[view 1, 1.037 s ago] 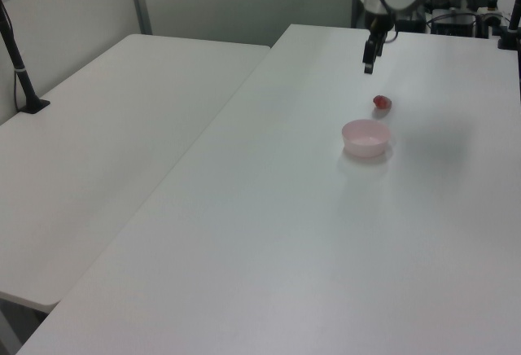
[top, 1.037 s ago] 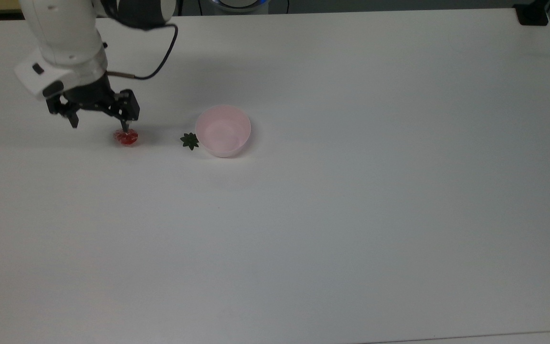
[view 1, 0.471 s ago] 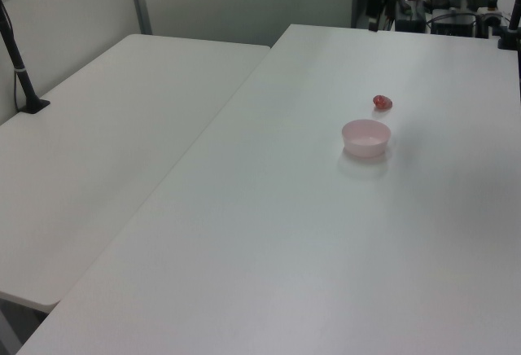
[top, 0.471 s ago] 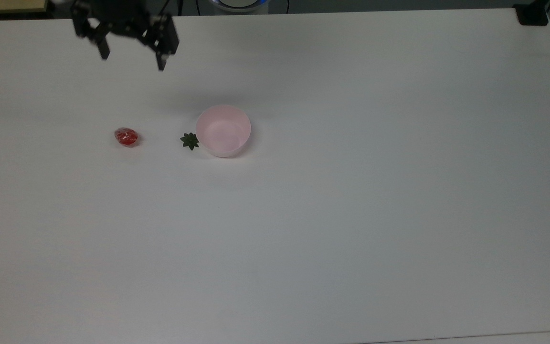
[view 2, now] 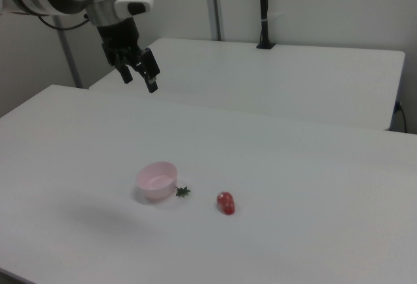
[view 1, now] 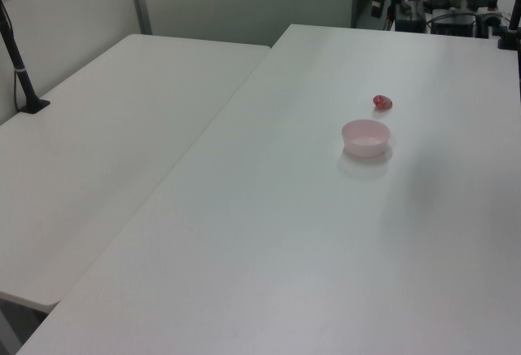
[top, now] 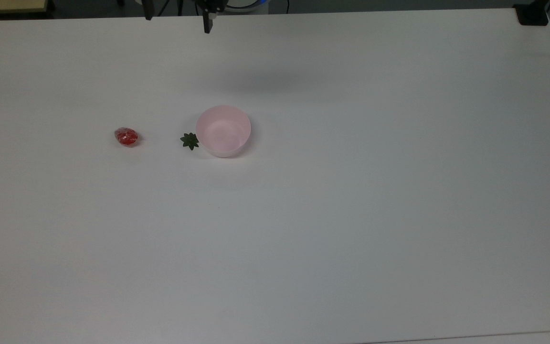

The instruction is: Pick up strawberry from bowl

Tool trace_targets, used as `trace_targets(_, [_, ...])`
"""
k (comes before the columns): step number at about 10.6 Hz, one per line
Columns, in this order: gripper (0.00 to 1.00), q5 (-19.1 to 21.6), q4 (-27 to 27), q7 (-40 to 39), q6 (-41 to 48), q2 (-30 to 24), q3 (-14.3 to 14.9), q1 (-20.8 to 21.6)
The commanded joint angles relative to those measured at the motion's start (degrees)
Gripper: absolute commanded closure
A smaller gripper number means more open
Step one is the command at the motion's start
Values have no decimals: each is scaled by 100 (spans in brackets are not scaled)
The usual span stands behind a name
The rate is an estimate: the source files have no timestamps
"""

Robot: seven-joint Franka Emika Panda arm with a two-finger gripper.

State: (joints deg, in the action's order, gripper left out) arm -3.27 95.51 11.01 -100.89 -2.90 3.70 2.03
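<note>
Gripper (view 2: 139, 77) risen away (only tips visible in top view), strawberry (top: 126, 136) on table (top: 351, 215)

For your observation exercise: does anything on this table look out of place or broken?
Yes. The strawberry lies bare on the table, and its green leaf cap sits detached beside the empty pink bowl.

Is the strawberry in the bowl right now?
No, the strawberry lies on the table, apart from the bowl, with the green leaf piece between them.
</note>
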Motion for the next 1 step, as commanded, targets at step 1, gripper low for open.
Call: trace_targets(1, [0,64,204,-255,-89,-106,201,210])
